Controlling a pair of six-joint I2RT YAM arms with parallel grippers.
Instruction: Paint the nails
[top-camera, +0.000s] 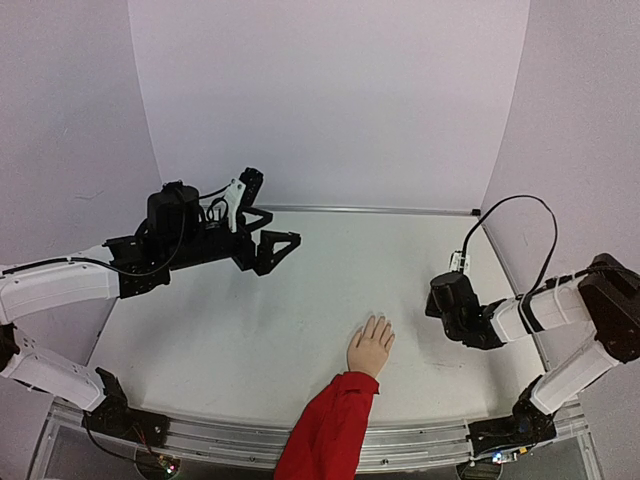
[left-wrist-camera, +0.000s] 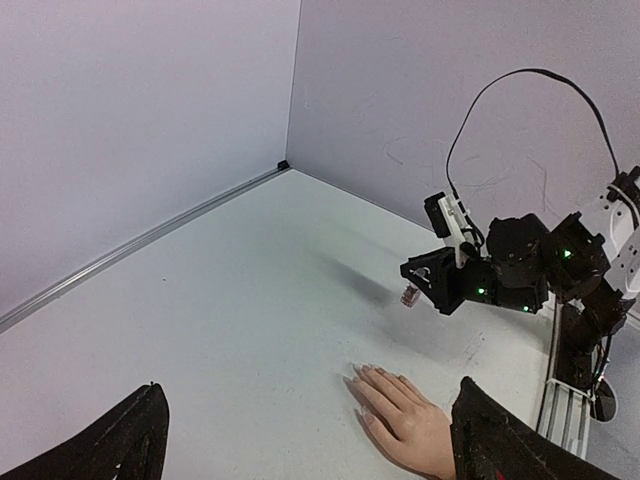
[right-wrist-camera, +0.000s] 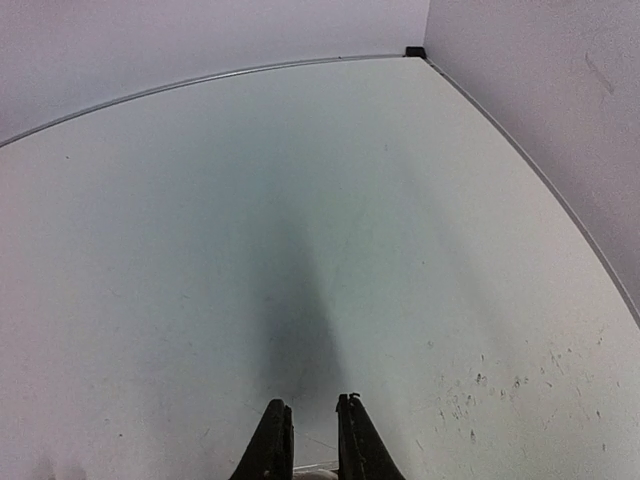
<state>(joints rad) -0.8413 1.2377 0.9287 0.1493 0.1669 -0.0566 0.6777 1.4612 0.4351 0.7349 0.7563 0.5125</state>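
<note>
The white counter (top-camera: 250, 320) met pale lilac walls (top-camera: 330, 100) along a thin metal strip (top-camera: 370, 210); dark scuff marks (right-wrist-camera: 480, 385) speckled its right side.

Left arm (top-camera: 55, 285) and right arm (top-camera: 545, 312): white shells, chunky black joints, left pincer (top-camera: 270, 210) all black. Right one's got a black cable (left-wrist-camera: 530, 71) looping off it plus tiny green lights (left-wrist-camera: 481, 292).

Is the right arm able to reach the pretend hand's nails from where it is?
Probably yes. Only bare table lies between the right gripper, shut on a small bottle, and the nails; the mannequin hand lies flat, and the left gripper hangs far off.
</note>
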